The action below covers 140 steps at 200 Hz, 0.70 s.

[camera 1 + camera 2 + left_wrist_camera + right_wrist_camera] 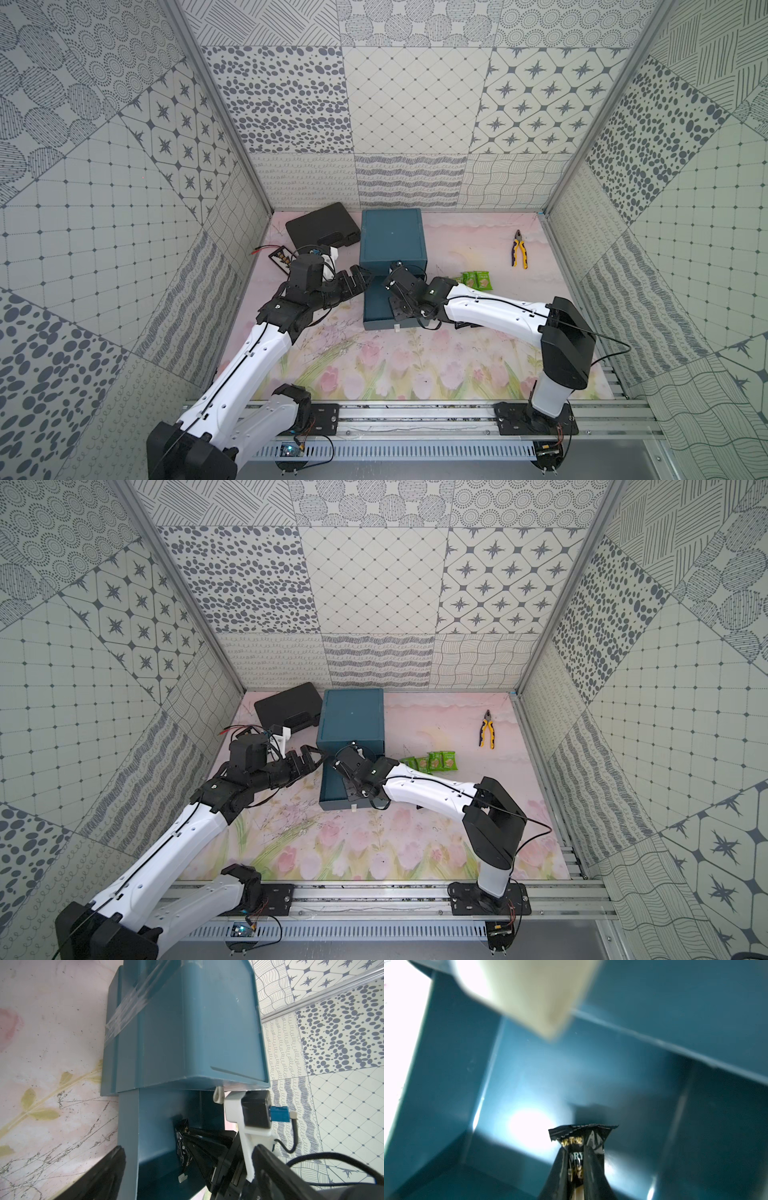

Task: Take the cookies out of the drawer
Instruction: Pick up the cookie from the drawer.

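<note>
Packet (583,1132) sits inside drawer (529,1076), clamped between my right claw (575,1150) fingers, top edge protruding past them.

The right pincer (188,1136) is sitting inside the open blue drawer (153,1126), pinching a black packet (181,1149). Clear tape (124,1009) is running across the cabinet (197,1032).

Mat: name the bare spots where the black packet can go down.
Free: the tulip mat in front of the drawer, down to the rail; the strip between cabinet and pliers. Crowded: beside the green packets under the right arm, and left of the cabinet by the black box.
</note>
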Each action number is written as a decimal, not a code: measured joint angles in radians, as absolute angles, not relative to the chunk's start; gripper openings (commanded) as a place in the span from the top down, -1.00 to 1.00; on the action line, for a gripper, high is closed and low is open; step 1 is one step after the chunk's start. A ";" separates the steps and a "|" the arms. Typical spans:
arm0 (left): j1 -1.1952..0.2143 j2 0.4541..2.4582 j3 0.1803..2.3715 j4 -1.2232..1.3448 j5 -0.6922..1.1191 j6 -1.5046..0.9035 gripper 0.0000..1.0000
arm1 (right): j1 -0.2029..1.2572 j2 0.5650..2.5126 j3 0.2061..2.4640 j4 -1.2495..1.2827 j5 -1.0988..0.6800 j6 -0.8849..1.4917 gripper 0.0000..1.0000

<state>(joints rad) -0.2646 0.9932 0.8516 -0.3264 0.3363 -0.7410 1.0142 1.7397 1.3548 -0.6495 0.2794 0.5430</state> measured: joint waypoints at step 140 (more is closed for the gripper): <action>-0.310 0.955 0.974 -0.373 0.339 -0.750 -0.98 | 0.932 1.301 1.229 -0.611 0.317 0.538 0.69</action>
